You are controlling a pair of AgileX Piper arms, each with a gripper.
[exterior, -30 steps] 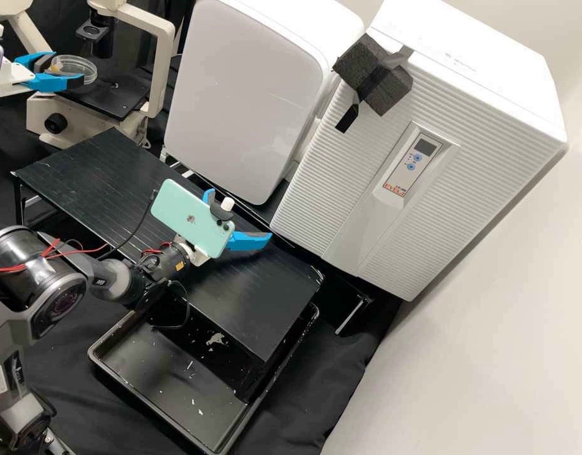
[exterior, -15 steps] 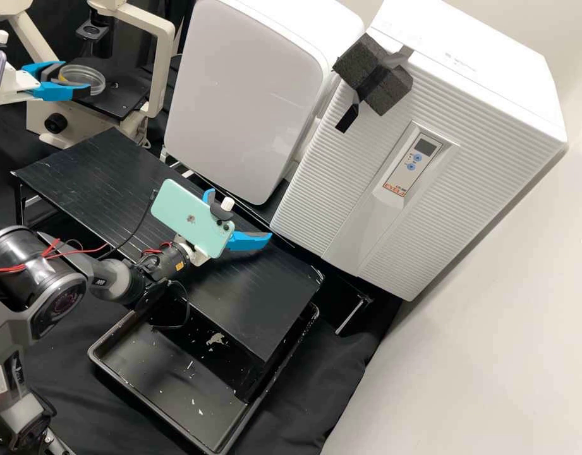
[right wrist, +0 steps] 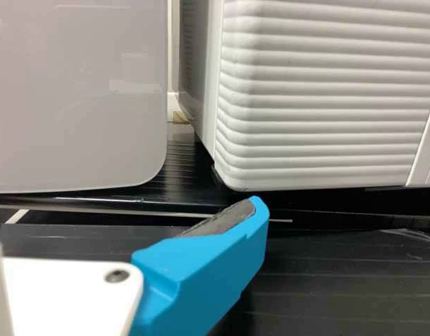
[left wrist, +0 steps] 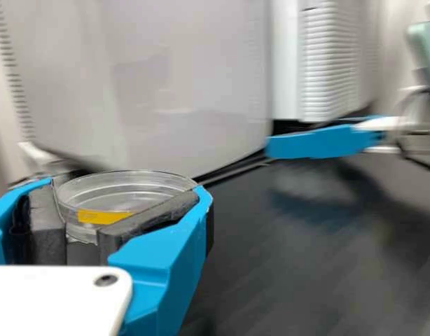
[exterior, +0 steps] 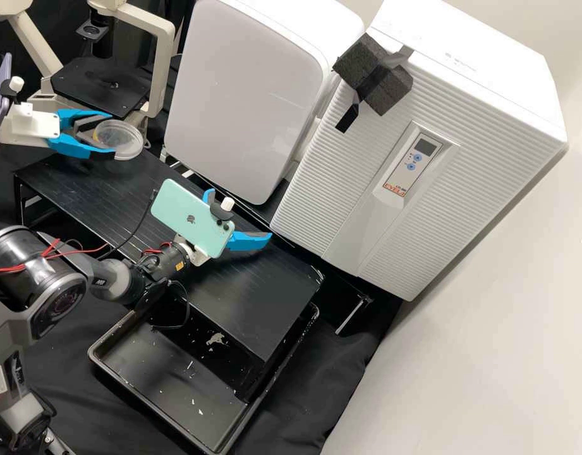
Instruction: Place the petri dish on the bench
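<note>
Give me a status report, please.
Left gripper shut on petri dish, dish held up off bench. Right gripper open, over bench: possible obstacle.

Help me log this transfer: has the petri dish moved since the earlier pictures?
Yes: in the high view, the petri dish has moved away from the microscope stage, toward the black bench.

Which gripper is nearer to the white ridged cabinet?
Right. The right gripper hangs open in front of the cabinet; the left gripper, holding the petri dish, is farther, by the microscope.
</note>
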